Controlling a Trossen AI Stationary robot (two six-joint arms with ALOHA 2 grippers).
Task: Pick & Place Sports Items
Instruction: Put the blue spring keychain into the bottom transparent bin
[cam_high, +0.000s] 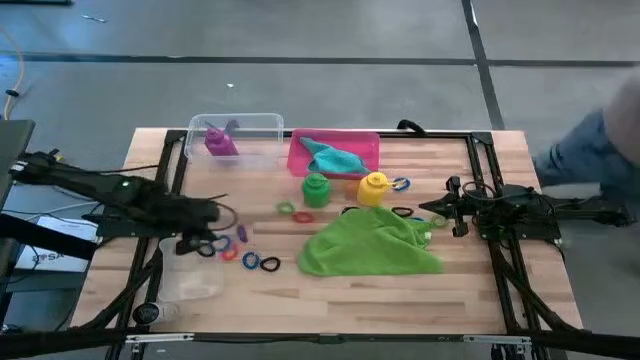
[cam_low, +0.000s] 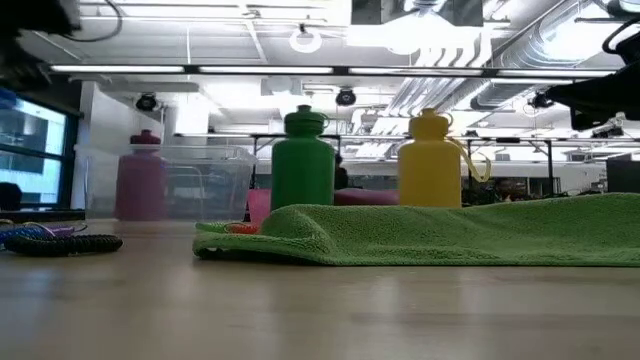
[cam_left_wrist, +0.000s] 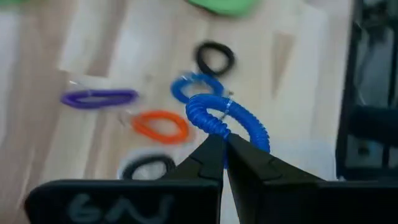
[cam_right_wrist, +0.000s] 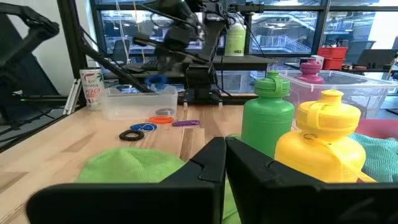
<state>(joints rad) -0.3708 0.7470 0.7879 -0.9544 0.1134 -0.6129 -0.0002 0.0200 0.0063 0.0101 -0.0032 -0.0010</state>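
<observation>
Blue ring (cam_left_wrist: 225, 119) pinched at left gripper (cam_left_wrist: 225, 144) fingertips (above table)

A can (cam_right_wrist: 91, 89) at the table's edge reads "PEACH" on its label. The rest of its print is too small to read. No other printed lettering is legible.

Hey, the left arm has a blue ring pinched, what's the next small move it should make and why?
Probably carry it over the clear tub near the table's front left and let go. The left claw is shut on the blue coil ring, lifted above the other rings on the wood, and that tub sits just beside it. The right claw waits shut by the green cloth.
</observation>
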